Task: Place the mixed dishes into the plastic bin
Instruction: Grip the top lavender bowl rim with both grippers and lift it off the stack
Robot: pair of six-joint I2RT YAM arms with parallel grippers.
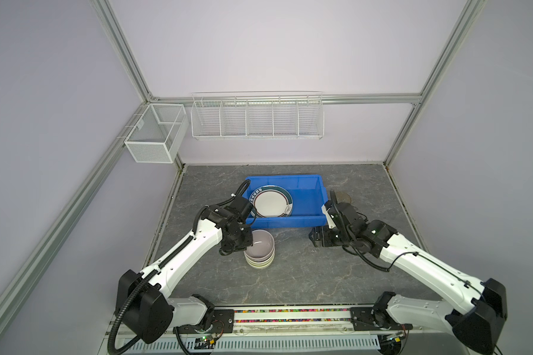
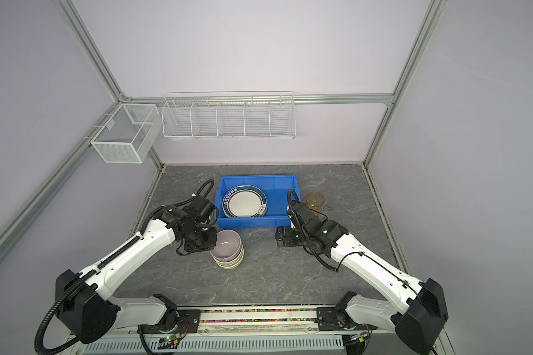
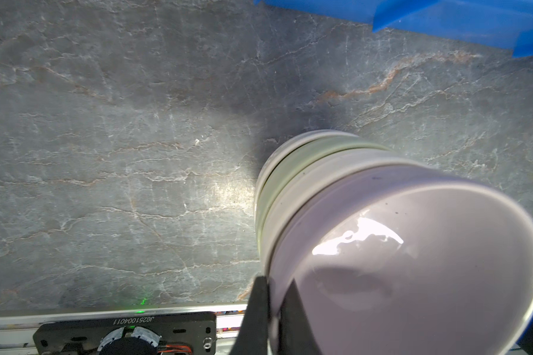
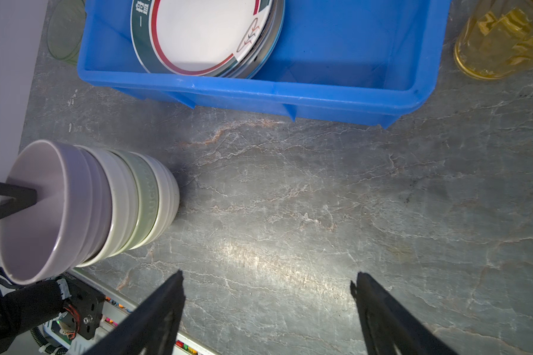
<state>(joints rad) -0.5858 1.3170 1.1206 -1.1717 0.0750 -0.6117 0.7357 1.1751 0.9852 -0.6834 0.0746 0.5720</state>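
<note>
"Lilac bowl first: what has the left gripper got?"

"Its rim. The jaws are pinched tight on the wall, one finger inside and one outside. That bowl tops a nested stack of lilac, cream and green bowls standing on the grey table."

"And the blue bin from there?"

"Straight beyond the stack, away from the robot's base. Its front wall is near, and its long axis runs left to right. The left arm is the nearer one. I'd judge a lift over that wall and a short carry forward."

"Room inside?"

"A pile of plates fills the left half, directly ahead of the stack. The right half is bare, so the carry probably wants to veer rightward."

"And the right gripper?"

"Wide open, holding nothing, well above bare table to the right of the stack. It could crowd that path."

"Anything else?"

"A green cup just beside the bin's left end, and an amber cup off its right end. Whether the lower bowls would cling, I cannot tell."
</note>
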